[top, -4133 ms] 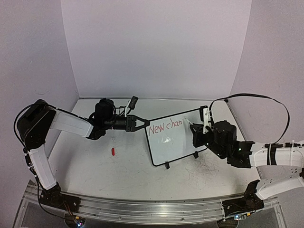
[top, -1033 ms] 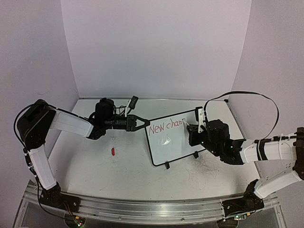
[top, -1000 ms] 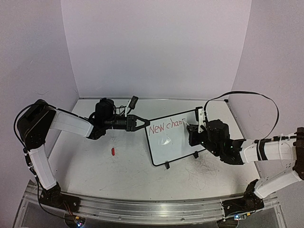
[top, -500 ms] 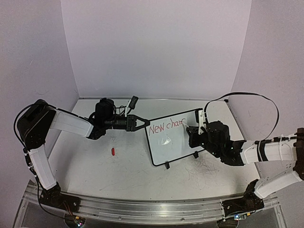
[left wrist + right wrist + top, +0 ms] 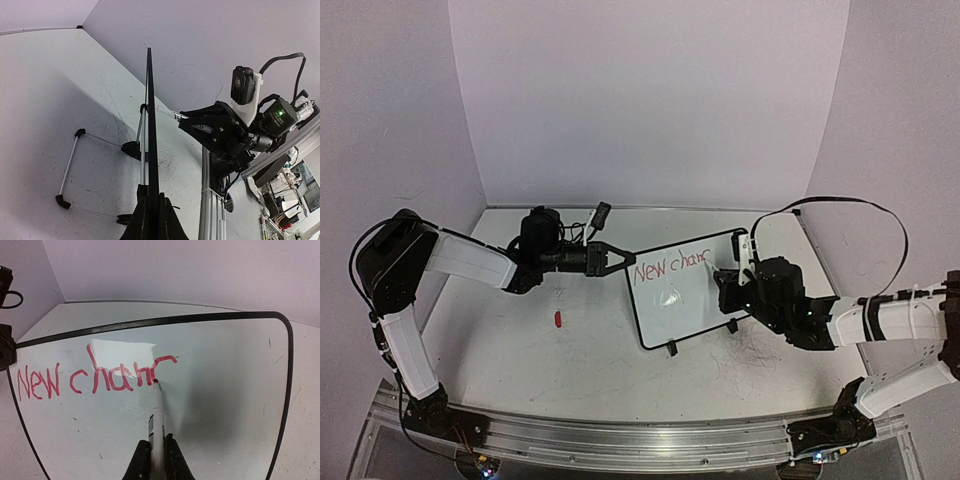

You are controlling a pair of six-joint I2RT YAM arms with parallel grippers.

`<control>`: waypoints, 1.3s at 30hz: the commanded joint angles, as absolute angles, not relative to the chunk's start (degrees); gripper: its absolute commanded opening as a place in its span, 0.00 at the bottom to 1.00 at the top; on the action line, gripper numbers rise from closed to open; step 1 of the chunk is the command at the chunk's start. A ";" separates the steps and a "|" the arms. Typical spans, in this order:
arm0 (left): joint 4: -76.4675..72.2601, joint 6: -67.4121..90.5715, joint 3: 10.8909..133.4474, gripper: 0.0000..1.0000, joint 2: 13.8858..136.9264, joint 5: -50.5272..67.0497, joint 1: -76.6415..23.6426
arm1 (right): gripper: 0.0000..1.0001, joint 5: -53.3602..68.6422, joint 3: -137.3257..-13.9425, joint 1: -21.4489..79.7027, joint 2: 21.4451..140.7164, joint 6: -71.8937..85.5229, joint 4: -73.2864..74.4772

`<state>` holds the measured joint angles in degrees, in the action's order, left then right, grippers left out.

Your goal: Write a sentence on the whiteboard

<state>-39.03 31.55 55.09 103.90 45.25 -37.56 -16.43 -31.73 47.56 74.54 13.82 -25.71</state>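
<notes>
The whiteboard (image 5: pixel 682 298) stands tilted on its feet mid-table, with "New chan" and a further, c-like letter in red along its top. My left gripper (image 5: pixel 620 259) is shut on the board's upper left edge; in the left wrist view the board shows edge-on as a thin black frame (image 5: pixel 150 120) running up from the gripper (image 5: pixel 152 212). My right gripper (image 5: pixel 725 279) is shut on a white marker (image 5: pixel 158 412). The marker's red tip (image 5: pixel 155 382) touches the board surface (image 5: pixel 230 390) at the foot of the last letter, straight ahead of the gripper (image 5: pixel 158 460).
A small red cap (image 5: pixel 558 319) lies on the scuffed tabletop left of the board. The board's black feet (image 5: pixel 671 350) rest on the table. Walls close in behind and on both sides. The aluminium rail (image 5: pixel 620 440) runs along the near edge.
The right gripper with the marker has shifted slightly down the board, and the last red letter has been drawn out. The left arm and the board have stayed still.
</notes>
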 commanded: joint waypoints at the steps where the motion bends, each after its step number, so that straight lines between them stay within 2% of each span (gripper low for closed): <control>1: -36.50 32.10 56.49 0.00 104.41 47.64 -38.32 | 0.00 -19.04 -31.22 47.52 74.05 14.65 -22.91; 11: -36.49 32.10 56.51 0.00 104.44 47.72 -38.34 | 0.00 -21.77 -31.81 47.49 74.40 14.25 -23.24; 18: -36.48 32.07 56.43 0.00 104.07 47.69 -38.32 | 0.00 -20.67 -30.62 47.45 70.55 13.14 -25.88; 39: -36.43 32.03 56.52 0.00 103.89 47.80 -38.40 | 0.00 -21.52 -32.61 46.46 74.47 12.55 -26.76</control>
<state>-39.05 31.53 55.11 103.90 45.34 -37.56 -19.88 -31.07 47.03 73.76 12.91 -25.42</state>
